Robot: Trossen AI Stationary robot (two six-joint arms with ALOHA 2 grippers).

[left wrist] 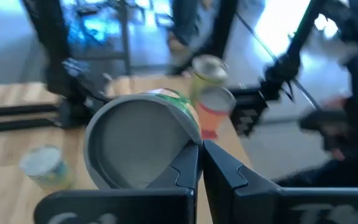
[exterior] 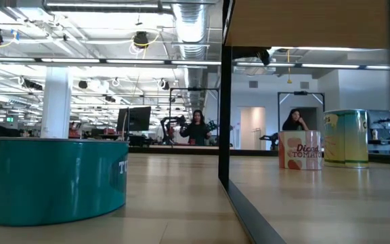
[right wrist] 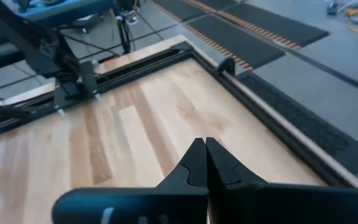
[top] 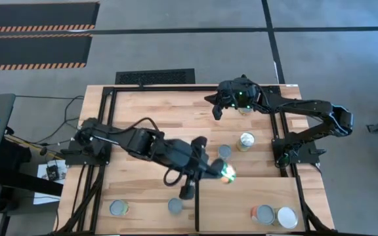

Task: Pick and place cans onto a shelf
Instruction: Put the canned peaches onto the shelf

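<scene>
two grey-topped cans (top: 119,208) (top: 175,206) are standing along the table's (top: 143,115) near edge, left of the black divider (top: 196,206). the left gripper (top: 210,172) is hovering at the far edge of the pale shelf (top: 241,196) beside the divider; its fingers are showing pressed together in the left wrist view, with a grey-topped, green-labelled can (left wrist: 143,140) lying against them, so whether they are clamping it is unclear. on the tabletop beyond are sitting a small grey-topped can (top: 224,151) and a yellow-green labelled can (top: 245,141). a red-labelled can (top: 263,214) and a wider white-topped can (top: 287,217) are resting on the shelf's near right corner. the right gripper (top: 219,105), fingers closed on nothing, is hanging over the table's far edge.
</scene>
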